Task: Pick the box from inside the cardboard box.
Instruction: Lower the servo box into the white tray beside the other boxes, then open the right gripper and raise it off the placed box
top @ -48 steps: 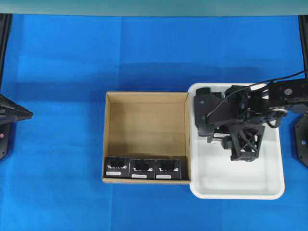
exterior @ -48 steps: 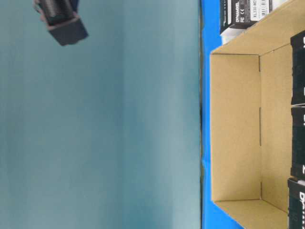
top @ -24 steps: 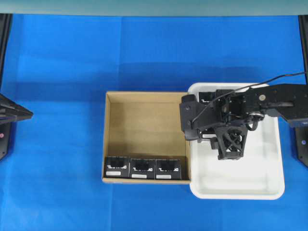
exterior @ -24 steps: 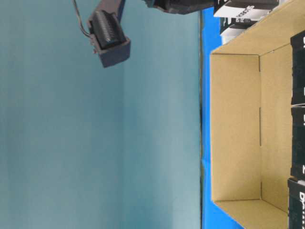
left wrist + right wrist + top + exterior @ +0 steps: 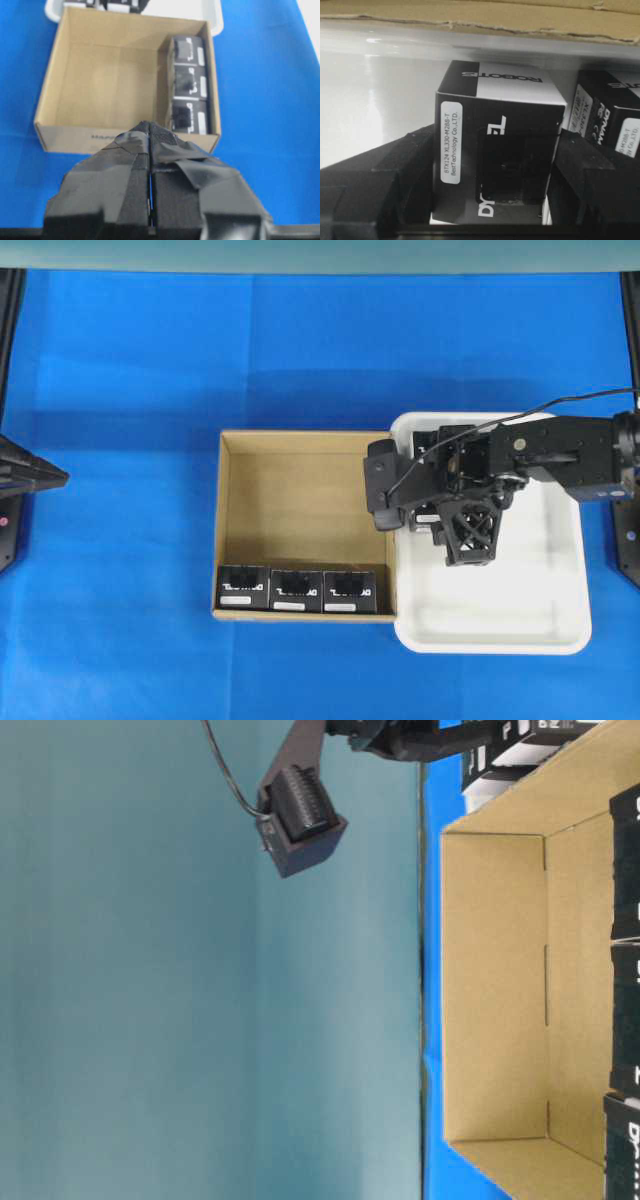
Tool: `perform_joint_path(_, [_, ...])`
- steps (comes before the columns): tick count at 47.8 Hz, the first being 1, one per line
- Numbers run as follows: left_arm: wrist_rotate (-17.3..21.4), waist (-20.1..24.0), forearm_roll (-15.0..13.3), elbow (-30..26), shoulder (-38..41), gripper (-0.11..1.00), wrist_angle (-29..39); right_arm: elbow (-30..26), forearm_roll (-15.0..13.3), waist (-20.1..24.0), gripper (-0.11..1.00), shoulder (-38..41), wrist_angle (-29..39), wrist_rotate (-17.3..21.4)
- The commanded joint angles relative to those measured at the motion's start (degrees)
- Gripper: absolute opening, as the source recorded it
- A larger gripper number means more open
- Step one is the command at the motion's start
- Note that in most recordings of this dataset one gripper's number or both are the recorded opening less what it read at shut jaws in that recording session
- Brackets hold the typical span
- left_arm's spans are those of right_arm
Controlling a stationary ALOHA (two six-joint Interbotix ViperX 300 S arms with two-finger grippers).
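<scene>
A black box [image 5: 490, 95] with white lettering and a white label sits between the fingers of my right gripper [image 5: 497, 170], which is open around it. The gripper [image 5: 425, 525] hovers low over the left part of the white tray [image 5: 520, 625], just beside the cardboard box's [image 5: 305, 437] right wall, and the arm hides most of that box from above. Three more black boxes [image 5: 296, 591] line the carton's near wall, also seen in the left wrist view [image 5: 190, 85]. My left gripper [image 5: 150, 131] is shut and empty, parked at the far left [image 5: 55, 478].
Another black box [image 5: 615, 125] stands in the tray right next to the one between my right gripper's fingers. Most of the carton floor [image 5: 115, 75] is bare. Blue cloth [image 5: 300, 350] covers the table around the carton and the tray.
My right arm has moved left across the tray towards the carton's right wall, with a box now between its open fingers. The left arm and the three boxes in the carton have stayed put.
</scene>
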Motion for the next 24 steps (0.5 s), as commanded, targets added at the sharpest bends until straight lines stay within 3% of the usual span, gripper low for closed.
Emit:
perform_joint_path(1, [-0.1,0.1,0.1,-1.7,0.8,-0.05,-0.5,-0.3,-0.1,-0.2,0.62,0.3,-0.3,0.0])
perform_joint_path(24, [-0.1,0.0,0.2,-1.7,0.8,-0.05,-0.5,-0.4,0.3,-0.5,0.62,0.4,-0.3,0.2])
